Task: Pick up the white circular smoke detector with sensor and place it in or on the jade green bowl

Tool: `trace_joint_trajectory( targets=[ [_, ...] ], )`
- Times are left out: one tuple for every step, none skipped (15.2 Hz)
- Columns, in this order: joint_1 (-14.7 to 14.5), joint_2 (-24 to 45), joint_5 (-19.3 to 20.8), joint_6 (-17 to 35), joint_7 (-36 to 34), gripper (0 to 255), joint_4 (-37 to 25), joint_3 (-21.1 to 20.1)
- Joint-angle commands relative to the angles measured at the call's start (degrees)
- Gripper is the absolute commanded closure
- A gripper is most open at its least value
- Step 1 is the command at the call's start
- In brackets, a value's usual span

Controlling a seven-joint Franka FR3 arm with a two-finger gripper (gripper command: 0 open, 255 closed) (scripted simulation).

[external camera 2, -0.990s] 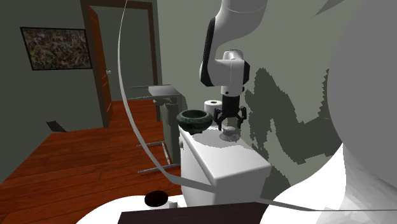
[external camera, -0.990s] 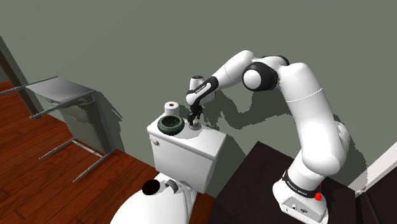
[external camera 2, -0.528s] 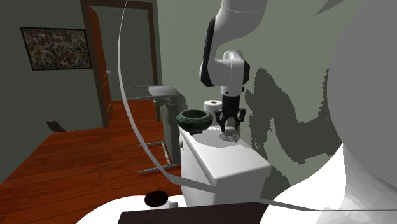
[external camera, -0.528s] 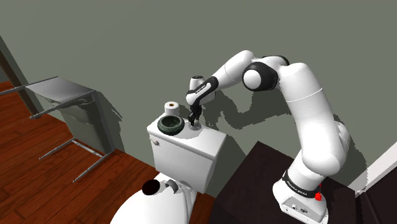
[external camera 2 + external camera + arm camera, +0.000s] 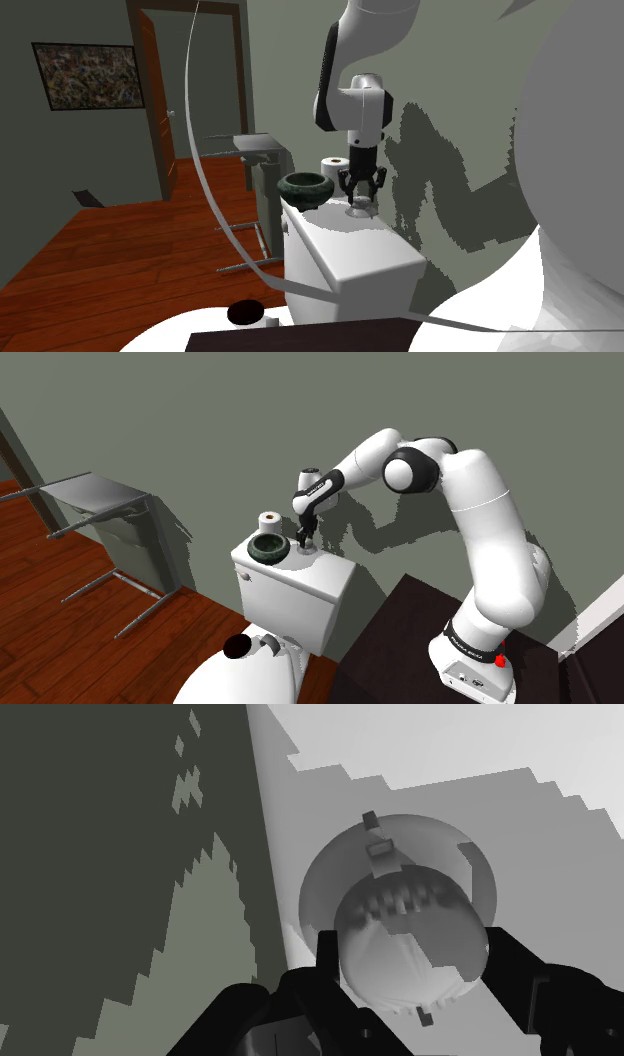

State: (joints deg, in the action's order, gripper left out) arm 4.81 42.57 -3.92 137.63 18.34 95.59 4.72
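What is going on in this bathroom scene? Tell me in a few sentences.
A white Franka arm reaches over a toilet tank lid, its black gripper pointing down at a white round smoke detector. In the wrist view the fingers clasp the detector from both sides, and it sits at or barely above the lid. The dark green bowl stands close beside it on the same lid, with a toilet paper roll nearer the wall. The detector is not yet in the bowl.
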Motion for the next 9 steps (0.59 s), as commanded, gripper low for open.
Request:
trace_joint_trajectory(
  targets=[
    [-0.1, -1.1, 0.1, -0.8, 0.0, 255, 0.3, 0.1],
    [-0.1, -1.7, 0.1, -1.3, -0.1, 255, 0.4, 0.1],
    [-0.1, -2.2, 0.2, -1.7, -0.1, 255, 0.5, 0.2],
    [-0.2, -2.8, 0.2, -2.2, -0.1, 255, 0.6, 0.2],
    [-0.2, -3.3, 0.3, -2.7, -0.1, 255, 0.6, 0.2],
    [-0.2, -3.9, 0.3, -3.2, -0.2, 255, 0.7, 0.3],
    [-0.2, -4.4, 0.4, -3.7, -0.2, 255, 0.7, 0.3],
    [-0.3, -4.9, 0.4, -4.2, -0.2, 255, 0.7, 0.4],
    [-0.3, -5.4, 0.5, -4.7, -0.2, 255, 0.7, 0.4]
  ],
)
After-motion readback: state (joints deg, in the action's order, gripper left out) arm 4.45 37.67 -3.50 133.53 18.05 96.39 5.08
